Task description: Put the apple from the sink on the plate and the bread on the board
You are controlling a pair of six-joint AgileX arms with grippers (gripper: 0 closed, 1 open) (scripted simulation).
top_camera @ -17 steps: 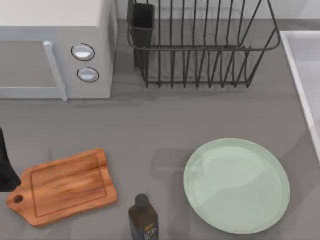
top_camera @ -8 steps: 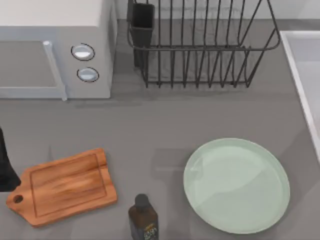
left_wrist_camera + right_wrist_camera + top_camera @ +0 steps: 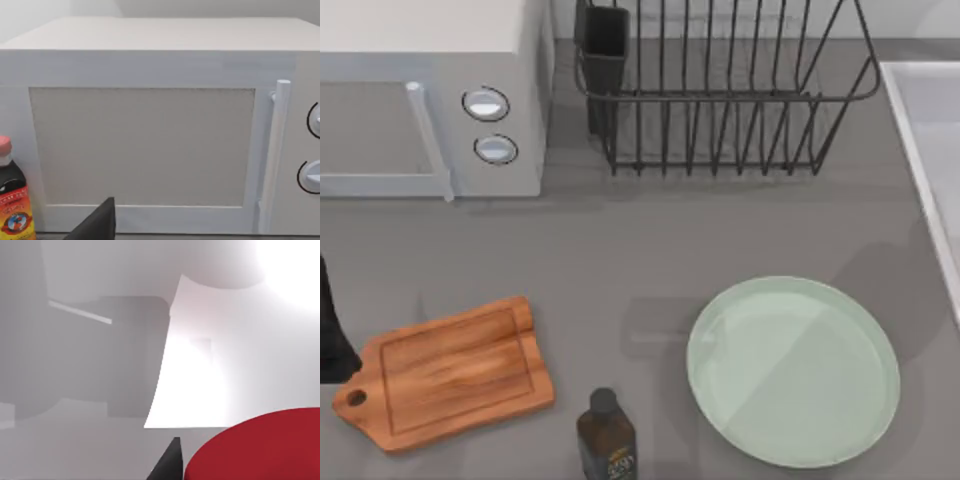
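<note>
I'm working over a grey countertop [image 3: 650, 240]. Along the lower part of the top view sit a dark bottle [image 3: 606, 440], the board [image 3: 445, 372] at lower left and the plate [image 3: 792, 371] at lower right, both bare. Farther back stand a white microwave [image 3: 430, 95] at upper left and a wire dish rack [image 3: 720, 90] at upper centre, with the sink [image 3: 920, 140] rim down the right edge.

The apple [image 3: 260, 447] looms red at the lower right of the right wrist view, right beside a dark fingertip [image 3: 170, 462]. So my right arm is the one on it; whether the fingers are clenched on it I cannot tell.

My left arm sits parked at the left edge, facing the microwave; its grip state is also unclear.
</note>
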